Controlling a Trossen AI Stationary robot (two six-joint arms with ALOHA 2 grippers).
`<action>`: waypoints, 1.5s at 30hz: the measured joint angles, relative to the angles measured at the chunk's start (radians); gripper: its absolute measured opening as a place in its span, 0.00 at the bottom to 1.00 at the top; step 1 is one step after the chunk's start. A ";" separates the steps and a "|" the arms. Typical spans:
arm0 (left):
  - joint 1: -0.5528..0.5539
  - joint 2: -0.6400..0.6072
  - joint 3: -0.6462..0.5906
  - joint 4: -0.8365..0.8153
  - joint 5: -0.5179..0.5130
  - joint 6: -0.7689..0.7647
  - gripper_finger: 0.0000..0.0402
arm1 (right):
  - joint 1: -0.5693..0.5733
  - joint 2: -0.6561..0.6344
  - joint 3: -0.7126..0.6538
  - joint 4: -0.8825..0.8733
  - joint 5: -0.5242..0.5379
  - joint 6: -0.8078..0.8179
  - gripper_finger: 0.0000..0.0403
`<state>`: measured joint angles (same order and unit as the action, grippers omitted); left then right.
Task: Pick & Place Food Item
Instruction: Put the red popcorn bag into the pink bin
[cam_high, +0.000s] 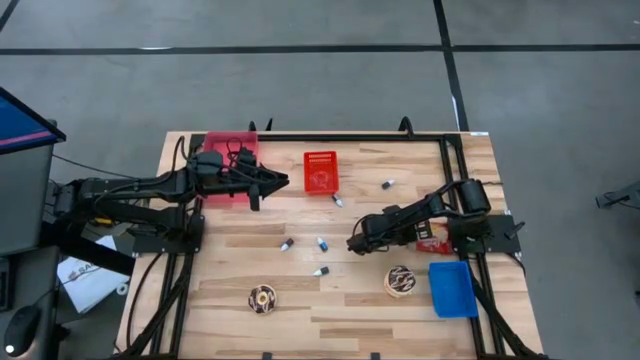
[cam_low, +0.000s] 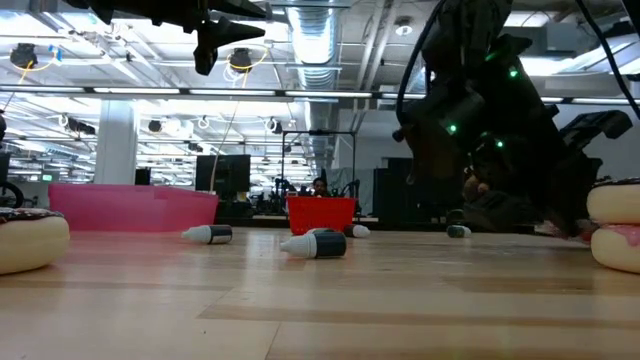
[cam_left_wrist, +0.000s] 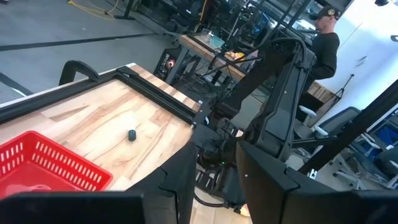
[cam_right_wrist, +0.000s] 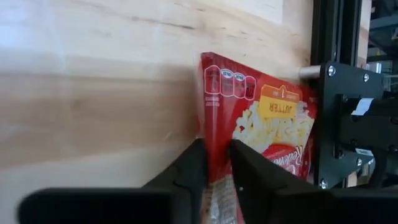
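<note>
three donuts (cam_high: 264, 298), five small bottles (cam_high: 322, 244), one popcorn bag (cam_right_wrist: 267, 130)

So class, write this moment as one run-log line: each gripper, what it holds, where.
right gripper: shut on popcorn bag, table's right edge | left gripper: empty, raised beside red basket | bag not yet lifted

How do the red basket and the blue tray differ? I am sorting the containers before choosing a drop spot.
The red basket has mesh walls; the blue tray looks solid. The basket stands at the table's far middle, near the left tool; the tray lies at the near right corner, beside a donut. The basket looks smaller than the tray. Both rest flat on the wooden table.
</note>
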<state>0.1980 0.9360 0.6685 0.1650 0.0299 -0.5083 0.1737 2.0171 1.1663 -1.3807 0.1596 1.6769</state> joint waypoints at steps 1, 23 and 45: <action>0.000 0.000 0.000 0.000 0.000 0.000 0.28 | 0.003 0.000 0.007 -0.004 0.003 -0.009 0.09; 0.000 0.000 0.000 -0.007 -0.021 -0.105 0.28 | -0.051 -0.332 0.453 -0.197 0.347 -0.403 0.00; 0.052 0.135 -0.001 0.471 0.151 -0.547 0.71 | -0.045 -0.698 0.602 0.642 0.206 -0.865 0.00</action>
<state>0.2499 1.0710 0.6678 0.6361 0.1808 -1.0556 0.1284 1.3192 1.7679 -0.7383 0.3659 0.8123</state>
